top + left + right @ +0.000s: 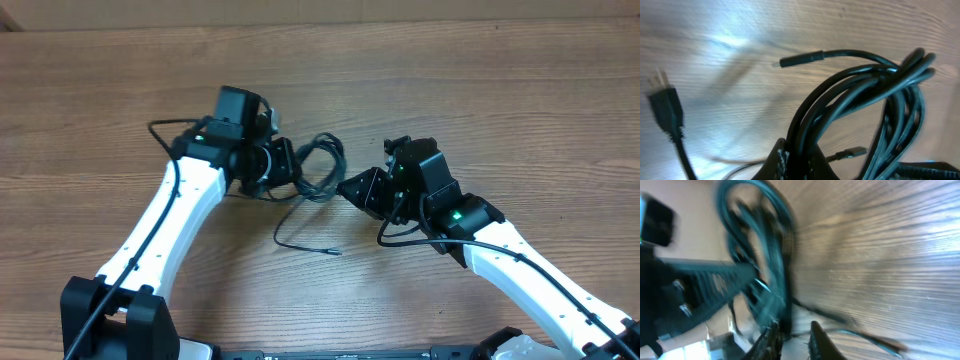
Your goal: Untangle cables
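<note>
Cables (pixel 322 168): dark looped bundle near mid-worktop, hanging between the two arms. One loose strand (pixel 300 238) trails toward the near side and its tip hangs free above the wood. Left wrist view: loops (pixel 860 95) bunch together and rise from the bottom edge, and a two-prong plug (pixel 665 107) hangs apart at the left. Left end effector (pixel 278 165) is at the bundle's left edge, clenched on the cables. Right end effector (pixel 350 187) is at the right edge. Its wrist view is motion-blurred, and the fingertips (pixel 771 340) stand slightly parted with wood showing between them, released. Worktop (pixel 480 90): broad bare wood runs beyond the bundle to the far edge. The near side is narrowed by both forearms.
</note>
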Robot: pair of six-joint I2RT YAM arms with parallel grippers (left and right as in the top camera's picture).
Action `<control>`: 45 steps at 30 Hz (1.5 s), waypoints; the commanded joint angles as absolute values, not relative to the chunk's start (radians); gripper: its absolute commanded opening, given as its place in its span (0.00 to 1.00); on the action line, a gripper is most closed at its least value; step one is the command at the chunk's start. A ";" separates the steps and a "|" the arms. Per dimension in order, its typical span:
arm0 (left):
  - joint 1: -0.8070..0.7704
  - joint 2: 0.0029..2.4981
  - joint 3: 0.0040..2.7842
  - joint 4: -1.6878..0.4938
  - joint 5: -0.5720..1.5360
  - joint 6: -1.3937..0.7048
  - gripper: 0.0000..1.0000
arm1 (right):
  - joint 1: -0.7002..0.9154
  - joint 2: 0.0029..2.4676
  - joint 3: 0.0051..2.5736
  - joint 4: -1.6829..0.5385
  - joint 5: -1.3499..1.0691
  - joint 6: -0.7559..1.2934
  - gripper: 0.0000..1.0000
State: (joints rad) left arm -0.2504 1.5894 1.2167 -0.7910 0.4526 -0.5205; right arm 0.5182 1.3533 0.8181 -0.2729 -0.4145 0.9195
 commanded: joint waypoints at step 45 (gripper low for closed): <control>-0.472 1.574 1.290 -0.855 0.463 -0.171 0.04 | 0.490 1.365 0.831 -0.195 -0.269 1.182 0.28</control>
